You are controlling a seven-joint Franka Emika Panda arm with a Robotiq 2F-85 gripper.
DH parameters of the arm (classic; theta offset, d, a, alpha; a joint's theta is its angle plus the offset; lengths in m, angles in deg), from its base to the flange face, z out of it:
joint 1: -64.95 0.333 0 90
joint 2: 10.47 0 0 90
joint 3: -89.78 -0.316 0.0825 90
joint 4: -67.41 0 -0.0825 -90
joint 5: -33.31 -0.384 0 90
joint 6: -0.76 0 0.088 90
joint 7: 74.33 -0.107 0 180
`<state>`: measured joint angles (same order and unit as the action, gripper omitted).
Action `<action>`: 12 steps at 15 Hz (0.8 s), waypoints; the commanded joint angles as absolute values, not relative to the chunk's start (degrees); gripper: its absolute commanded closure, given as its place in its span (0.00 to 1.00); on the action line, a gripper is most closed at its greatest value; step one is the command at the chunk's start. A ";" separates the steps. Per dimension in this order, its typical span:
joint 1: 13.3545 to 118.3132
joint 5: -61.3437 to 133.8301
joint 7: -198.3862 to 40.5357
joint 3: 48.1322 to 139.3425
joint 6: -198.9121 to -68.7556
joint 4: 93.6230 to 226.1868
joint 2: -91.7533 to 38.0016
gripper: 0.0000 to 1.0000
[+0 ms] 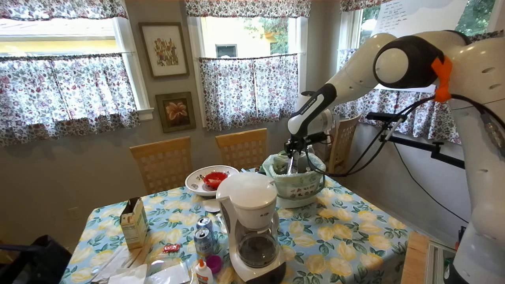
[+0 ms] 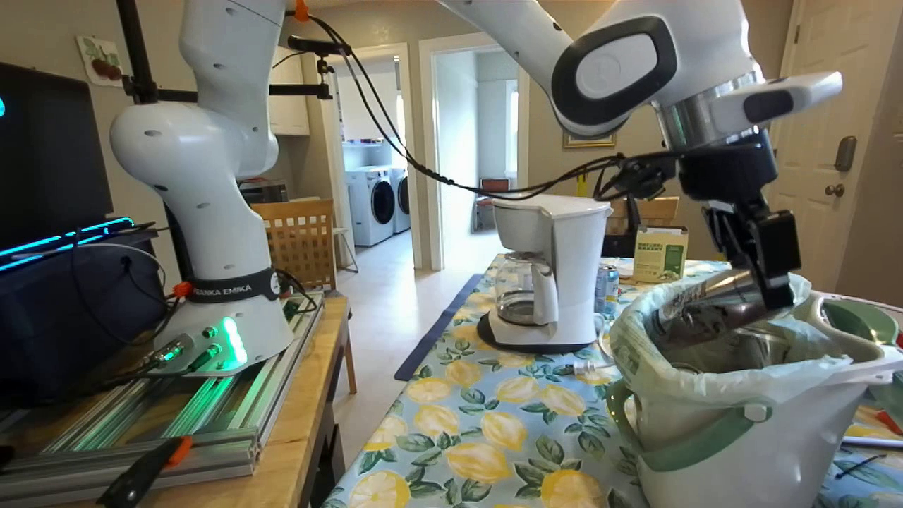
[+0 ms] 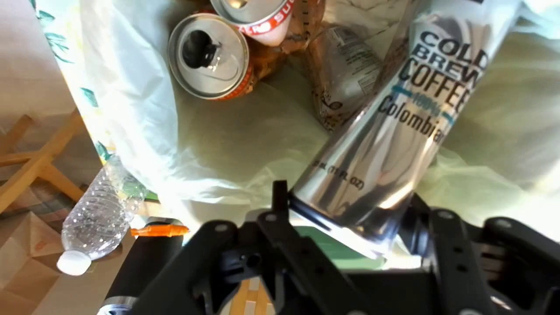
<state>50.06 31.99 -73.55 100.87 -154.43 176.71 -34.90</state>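
1 gripper holds 1 can reading "COLD BREW COFFEE"

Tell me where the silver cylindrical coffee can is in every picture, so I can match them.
In an exterior view: silver cylindrical coffee can, just right of centre.
In an exterior view: can, right side, tilted.
Wrist view: can, slanting diagonally, right of centre.
Shared landmark: pale green plastic liner.
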 commanded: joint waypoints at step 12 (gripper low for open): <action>52.14 33.21 -72.12 100.68 -138.42 189.58 -13.86 0.66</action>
<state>51.10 32.02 -73.67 100.82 -142.41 184.74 -17.36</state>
